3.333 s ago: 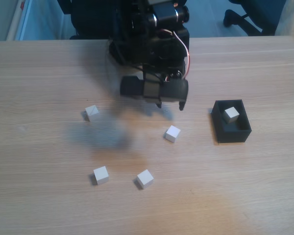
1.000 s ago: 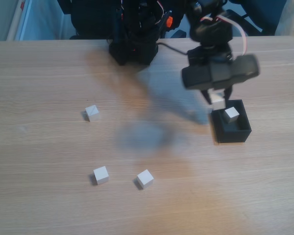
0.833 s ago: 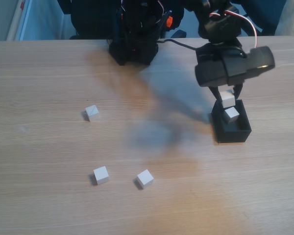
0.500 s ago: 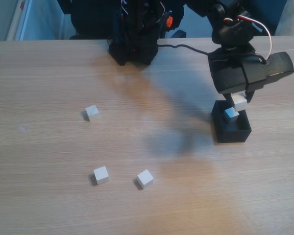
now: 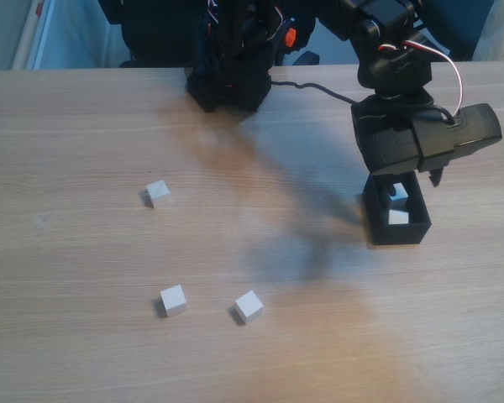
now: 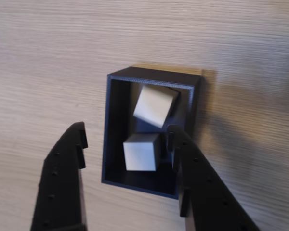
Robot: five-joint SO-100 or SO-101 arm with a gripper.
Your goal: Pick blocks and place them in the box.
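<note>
The black box [image 5: 395, 232] sits at the right of the table in the fixed view, with two pale blocks [image 5: 398, 217] inside it. The wrist view looks straight down into the box [image 6: 114, 115]: one block [image 6: 141, 152] lies near me and a second block [image 6: 155, 106] sits tilted behind it. My gripper [image 6: 127, 139] hangs open above the box, its black fingers [image 6: 67, 163] spread wide with nothing between them. In the fixed view the gripper [image 5: 416, 176] hovers just over the box. Three more blocks lie on the table: one [image 5: 158, 193] at the left, two [image 5: 173, 300] [image 5: 249, 306] nearer the front.
The arm's black base [image 5: 231, 71] stands at the far edge of the wooden table [image 5: 84, 126], with a cable running towards the arm. Chair legs and floor show beyond the table's far edge.
The gripper carried a block from the table's middle to over the box and let it go. The block now lies inside with the first one, and the jaws have opened.
</note>
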